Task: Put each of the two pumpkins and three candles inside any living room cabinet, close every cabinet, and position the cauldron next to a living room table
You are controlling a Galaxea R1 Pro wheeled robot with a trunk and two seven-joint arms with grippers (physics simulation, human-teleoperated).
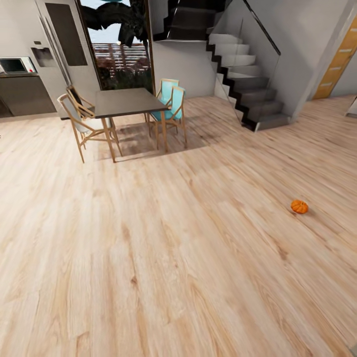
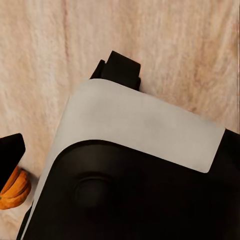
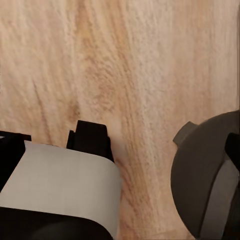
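Right, one pumpkin (image 1: 299,206) sits loose on the floor (image 1: 163,258), well apart from the dining table (image 1: 128,101); my claws' states, I can't tell.

Pale grained wood floor (image 1: 163,258) — matt, ribbed orange pumpkin (image 1: 299,206), dark matt tabletop (image 1: 126,101)

Both my arms hang low beside my base, wrists pointing down at the floor. My left wrist looks over my white-and-black base shell (image 2: 140,130); one dark finger tip (image 2: 11,152) shows at the edge, spread unclear. My right wrist looks over the same shell (image 3: 60,180); fingers' state unclear.
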